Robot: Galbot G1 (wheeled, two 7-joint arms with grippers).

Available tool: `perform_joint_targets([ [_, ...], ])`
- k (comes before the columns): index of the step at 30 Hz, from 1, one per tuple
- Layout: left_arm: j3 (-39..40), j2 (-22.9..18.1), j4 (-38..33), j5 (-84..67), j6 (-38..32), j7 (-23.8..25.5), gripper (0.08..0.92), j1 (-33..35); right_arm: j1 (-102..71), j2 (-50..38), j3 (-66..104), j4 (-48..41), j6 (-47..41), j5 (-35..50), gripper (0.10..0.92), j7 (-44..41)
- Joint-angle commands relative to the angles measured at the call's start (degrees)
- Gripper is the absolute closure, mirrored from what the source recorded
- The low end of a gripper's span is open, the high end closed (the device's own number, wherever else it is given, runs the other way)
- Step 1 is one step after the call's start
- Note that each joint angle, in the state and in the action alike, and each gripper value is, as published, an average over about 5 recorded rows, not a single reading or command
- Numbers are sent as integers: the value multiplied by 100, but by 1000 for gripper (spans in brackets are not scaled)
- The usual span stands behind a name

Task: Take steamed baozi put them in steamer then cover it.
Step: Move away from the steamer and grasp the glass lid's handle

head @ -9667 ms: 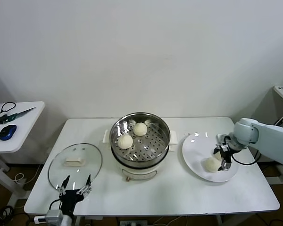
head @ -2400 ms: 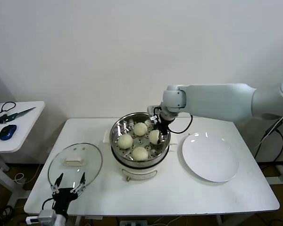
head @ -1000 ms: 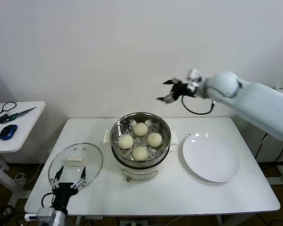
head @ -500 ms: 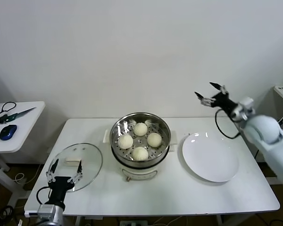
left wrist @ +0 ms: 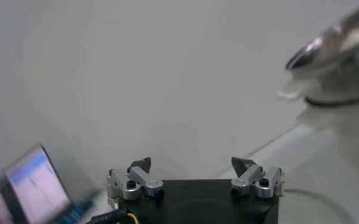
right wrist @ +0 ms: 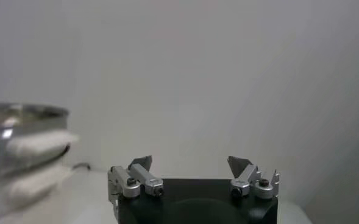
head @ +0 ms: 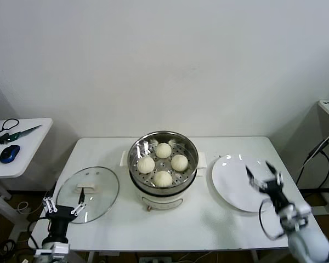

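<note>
Four off-white baozi (head: 163, 178) lie on the perforated tray inside the steel steamer (head: 136, 164) at the table's middle. The glass cover (head: 101, 189) with its white block handle lies flat on the table left of the steamer. My left gripper (head: 62, 206) is open and empty at the table's front left corner, just in front of the cover's near rim. My right gripper (head: 262, 174) is open and empty, high over the near right part of the white plate. In the wrist views both grippers, the left (left wrist: 191, 164) and the right (right wrist: 190, 162), show spread fingers with nothing between them.
A bare white plate (head: 233, 183) lies right of the steamer. A side table (head: 22, 145) at far left holds a mouse, scissors and cables. The steamer shows at the edge of the left wrist view (left wrist: 337, 42) and of the right wrist view (right wrist: 21, 140).
My right arm, after setting the last baozi in the steamer, has swung away to the right and risen high over the plate. My left gripper has shifted slightly left by the cover's rim.
</note>
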Motion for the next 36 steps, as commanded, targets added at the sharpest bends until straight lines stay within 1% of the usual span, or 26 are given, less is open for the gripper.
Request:
perform_joint_targets([
  [1, -12, 309, 435, 3104, -190, -1030, 177, -9, -1324, 1238, 417, 181, 586, -671, 203, 162],
  [6, 43, 510, 1288, 4496, -153, -1302, 177, -273, -1362, 1465, 330, 253, 586, -831, 203, 183],
  [10, 87, 574, 1952, 4949, -162, -1418, 177, -584, -1391, 1589, 333, 373, 562, -902, 203, 199],
  [14, 121, 602, 2506, 5082, -167, -1486, 177, -884, -1435, 1675, 346, 470, 548, -941, 203, 216],
  [19, 199, 614, 2920, 5043, -161, -1462, 177, -1167, -1525, 1788, 371, 607, 536, -955, 203, 231],
  [25, 260, 621, 3399, 5044, -158, -1457, 177, -1662, -1647, 1887, 397, 774, 529, -980, 203, 236],
  [36, 432, 686, 3894, 5047, -91, -1391, 177, -2370, -1747, 1991, 432, 934, 535, -1069, 203, 245],
])
